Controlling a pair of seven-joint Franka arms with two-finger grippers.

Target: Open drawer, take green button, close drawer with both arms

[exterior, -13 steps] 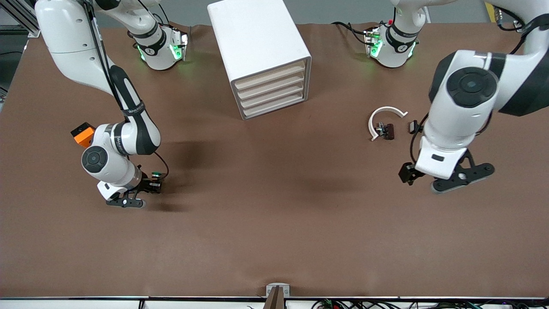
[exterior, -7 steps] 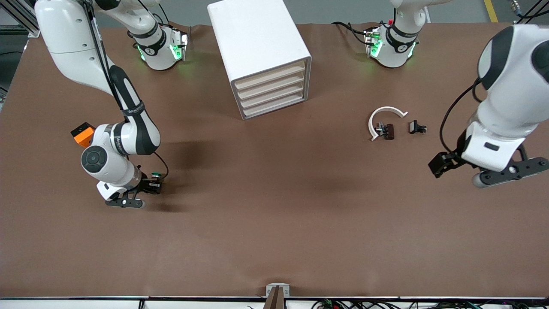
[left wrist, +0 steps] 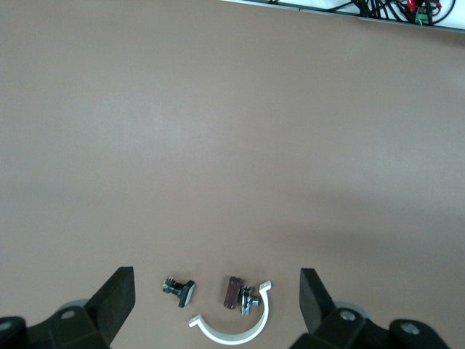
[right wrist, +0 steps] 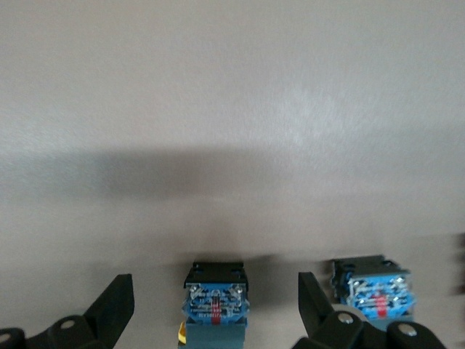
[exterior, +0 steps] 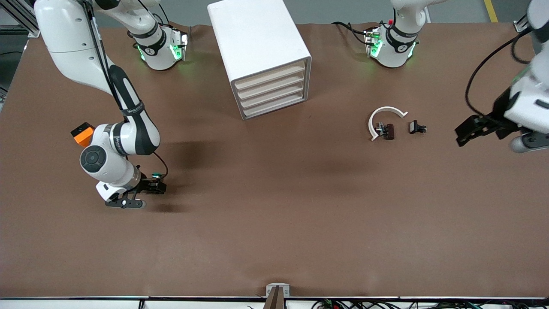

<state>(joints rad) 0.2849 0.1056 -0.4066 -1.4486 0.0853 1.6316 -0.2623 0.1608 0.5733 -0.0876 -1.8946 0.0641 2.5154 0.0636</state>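
Cabinet [exterior: 257,43] of white plastic stands between the two arm bases, with all four cream fronts flush. The third drawer [exterior: 273,95] is shut like the rest.

The green-capped button [exterior: 156,175] is out on the brown surface [exterior: 274,223], toward the right arm's end and well apart from the cabinet. The right claw [exterior: 156,187] is down low just beside it. In the right wrist view the right claw [right wrist: 214,287] has its fingers [right wrist: 116,305] spread wide. A blue-based switch block [right wrist: 215,299] sits in the gap between them, and neither finger touches it. A sliver of yellow shows at its edge. A second blue-based block [right wrist: 372,285] lies just beside it, outside one finger. That view does not show which of the two carries the green cap.

The left claw [exterior: 529,141] hangs over the surface at the left arm's end, partly cut off by the edge of the front view. Seen from its own wrist, the left claw [left wrist: 216,280] is open and holds nothing.

Three small parts lie together on the surface between the cabinet and the left claw — a white C-shaped clip [exterior: 383,112], a brown block with a metal fitting [exterior: 387,131] inside the clip's curve, and a small black piece [exterior: 416,127] just beside them.
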